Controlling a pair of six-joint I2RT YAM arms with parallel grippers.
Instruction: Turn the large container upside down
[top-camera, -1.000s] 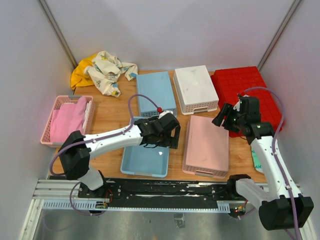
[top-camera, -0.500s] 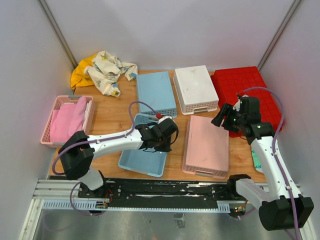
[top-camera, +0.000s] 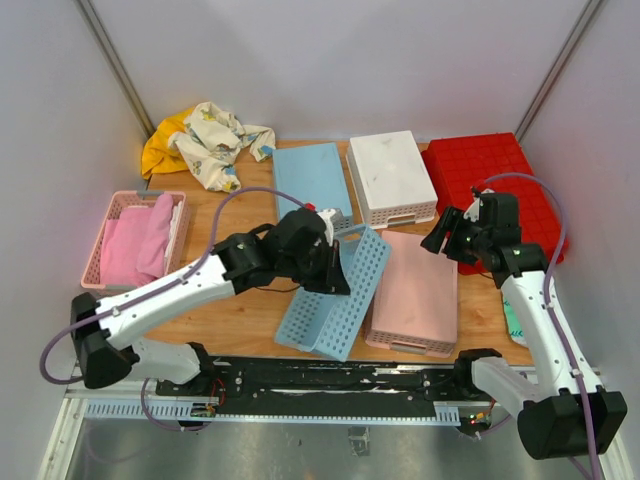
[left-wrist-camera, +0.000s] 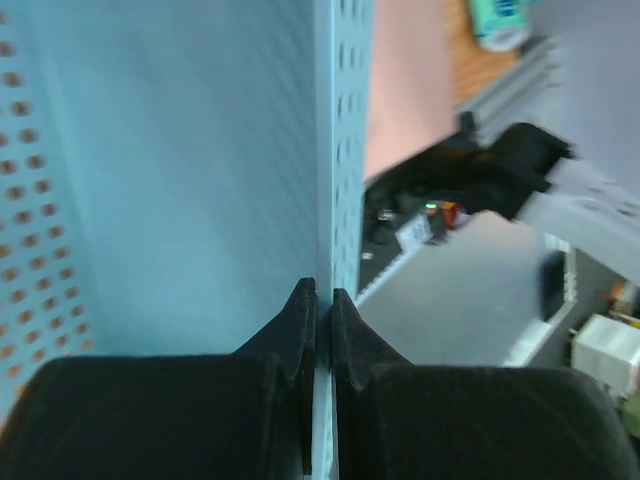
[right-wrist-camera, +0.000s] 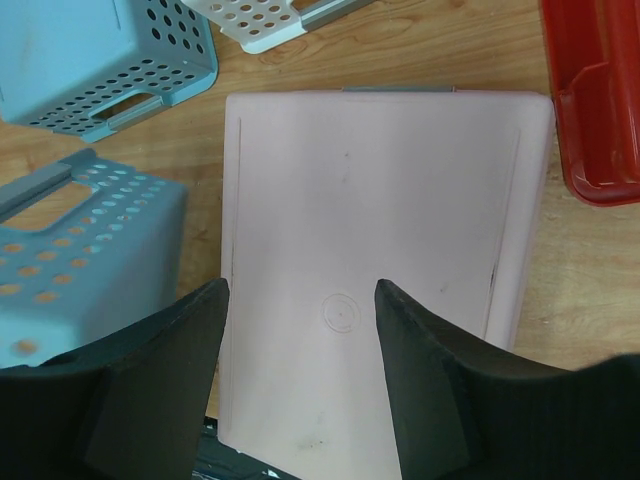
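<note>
Counter (top-camera: 215, 232): wooden, carrying several baskets and the bin.
Red bin (top-camera: 500, 180): far right corner of the counter, grid-ribbed face up. It lies just beyond the right tool and well apart from the left tool. In the right wrist view its corner (right-wrist-camera: 598, 100) shows off to one side of the fingers, not touching them.
Pink basket (top-camera: 415, 290): bottom up, near centre-right.
Blue basket (top-camera: 345, 300): tipped up on its edge, leaning toward the pink basket.
Right tool (right-wrist-camera: 300, 290): jaws part open, holding nothing, above the pink basket.
Left tool (left-wrist-camera: 322, 300): pinched tight on the blue basket's perforated wall.
</note>
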